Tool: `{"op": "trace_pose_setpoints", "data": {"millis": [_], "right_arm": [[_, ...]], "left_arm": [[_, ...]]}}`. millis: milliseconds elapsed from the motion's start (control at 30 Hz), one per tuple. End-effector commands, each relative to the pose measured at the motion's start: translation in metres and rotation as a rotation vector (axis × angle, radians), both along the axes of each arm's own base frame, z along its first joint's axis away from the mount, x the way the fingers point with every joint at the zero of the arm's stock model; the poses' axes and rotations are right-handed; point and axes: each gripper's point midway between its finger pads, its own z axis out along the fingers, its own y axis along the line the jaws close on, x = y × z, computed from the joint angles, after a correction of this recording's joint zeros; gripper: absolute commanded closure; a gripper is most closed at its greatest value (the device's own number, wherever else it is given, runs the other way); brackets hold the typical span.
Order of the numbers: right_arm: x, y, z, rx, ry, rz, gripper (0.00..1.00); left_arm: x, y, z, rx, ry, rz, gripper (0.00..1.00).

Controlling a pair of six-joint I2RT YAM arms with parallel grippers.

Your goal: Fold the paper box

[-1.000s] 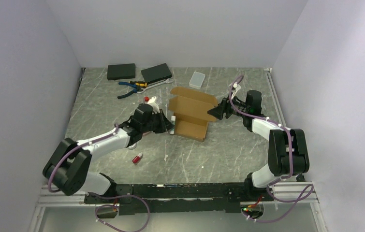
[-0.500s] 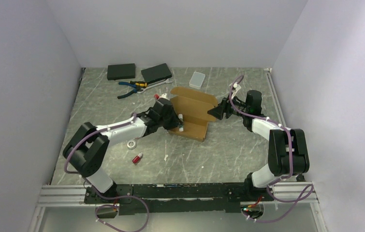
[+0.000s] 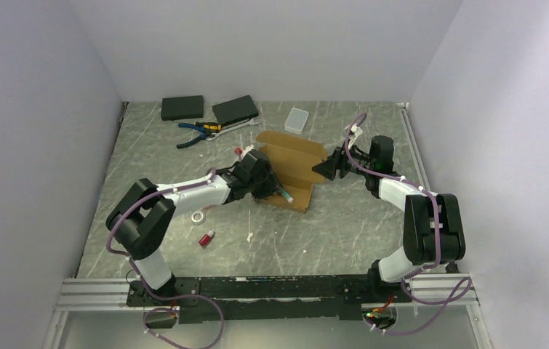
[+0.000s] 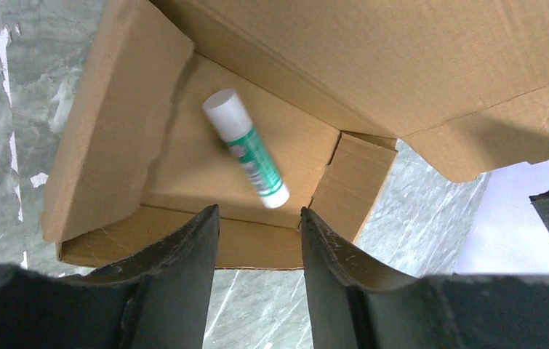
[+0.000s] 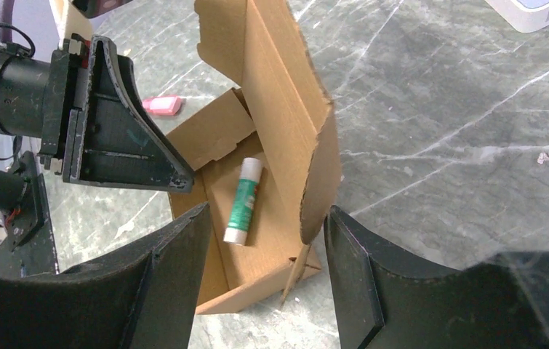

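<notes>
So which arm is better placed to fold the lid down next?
Right, likely. The right gripper straddles the upright lid of the box, jaws open. The left gripper hangs over the tube inside, in the lid's path.

Top external: fixed high behind the arm bases, looking down and forward, far enough to take in the whole table (image 3: 344, 225). Left wrist: close, looking past the left gripper (image 4: 258, 211) into the paper box (image 4: 111, 131). Right wrist: just as close, looking past the right gripper (image 5: 267, 209) into it from the opposite side. Shared by all three: box and the green-and-white tube (image 4: 246, 149) inside
</notes>
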Motion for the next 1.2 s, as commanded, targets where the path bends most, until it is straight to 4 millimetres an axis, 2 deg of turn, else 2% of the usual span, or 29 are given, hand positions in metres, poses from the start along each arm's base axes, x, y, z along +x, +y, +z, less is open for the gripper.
{"op": "trace_pose_setpoints", "data": {"millis": [0,67,133,267,367,433,533,733,900,1167], "right_arm": [[0.007,0.001,0.022,0.013,-0.081,0.025,0.38],[0.007,0.001,0.023,0.013,-0.084,0.026,0.38],[0.007,0.001,0.023,0.013,-0.084,0.026,0.38],[0.007,0.001,0.024,0.014,-0.085,0.027,0.38],[0.006,0.001,0.023,0.014,-0.085,0.028,0.38],[0.007,0.001,0.023,0.013,-0.085,0.027,0.38],[0.007,0.001,0.022,0.012,-0.084,0.026,0.38],[0.006,0.002,0.02,0.012,-0.08,0.031,0.38],[0.007,0.001,0.02,0.01,-0.08,0.029,0.38],[0.007,0.001,0.018,0.011,-0.073,0.03,0.38]], "left_arm": [[0.007,-0.008,0.026,-0.043,-0.068,-0.021,0.5],[0.003,-0.003,0.032,-0.017,-0.105,-0.066,0.52],[-0.004,0.001,0.042,0.026,-0.195,-0.188,0.53],[-0.033,0.018,0.047,0.115,-0.325,-0.432,0.53],[-0.043,0.055,0.034,0.252,-0.304,-0.408,0.53],[-0.044,0.092,0.022,0.386,-0.262,-0.317,0.5],[-0.047,0.132,0.017,0.51,-0.236,-0.213,0.45],[-0.039,0.186,0.009,0.679,-0.192,-0.181,0.39],[-0.027,0.204,-0.011,0.637,-0.099,-0.227,0.39],[-0.009,0.212,-0.02,0.66,-0.082,-0.288,0.38]]}}
